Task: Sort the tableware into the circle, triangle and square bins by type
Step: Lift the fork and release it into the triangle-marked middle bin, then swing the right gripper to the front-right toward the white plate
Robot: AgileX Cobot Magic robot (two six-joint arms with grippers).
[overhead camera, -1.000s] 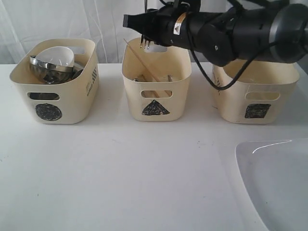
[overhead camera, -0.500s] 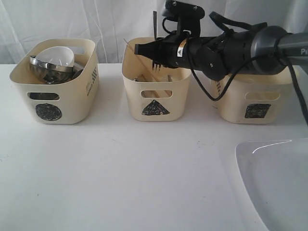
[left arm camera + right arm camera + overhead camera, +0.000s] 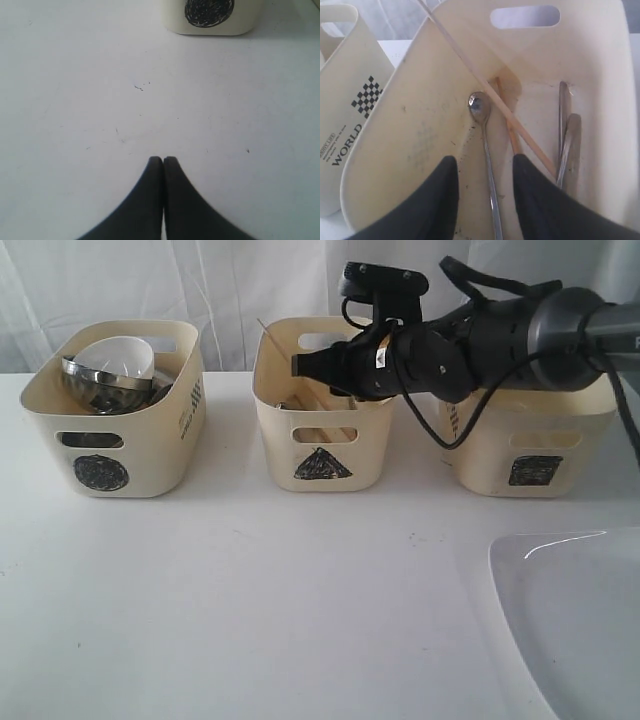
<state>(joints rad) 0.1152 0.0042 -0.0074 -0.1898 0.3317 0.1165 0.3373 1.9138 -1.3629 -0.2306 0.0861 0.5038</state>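
In the exterior view my right gripper [image 3: 300, 365] reaches across and sits low over the triangle bin [image 3: 275, 445]. The right wrist view shows that gripper [image 3: 484, 162] open inside the triangle bin [image 3: 420, 125]. A steel spoon [image 3: 479, 107] lies on the floor under the gap, untouched. Wooden chopsticks [image 3: 495, 102] lean across the bin, and two more steel cutlery handles [image 3: 570, 140] lie beside them. The circle bin [image 3: 45, 415] holds the steel bowl [image 3: 95, 388] and small white bowl [image 3: 120, 355]; no mugs show. The large white plate [image 3: 570, 620] lies front right. My left gripper [image 3: 163, 160] is shut over bare table.
The square bin [image 3: 480, 455] stands at the right, partly behind my right arm. The left wrist view catches the circle bin [image 3: 170, 15] a short way beyond its fingertips. The circle bin's checkered side [image 3: 340, 100] stands close beside the triangle bin.
My right gripper came down over the triangle bin. The fork that hung from it half a second ago is no longer in it, and it now stands open.
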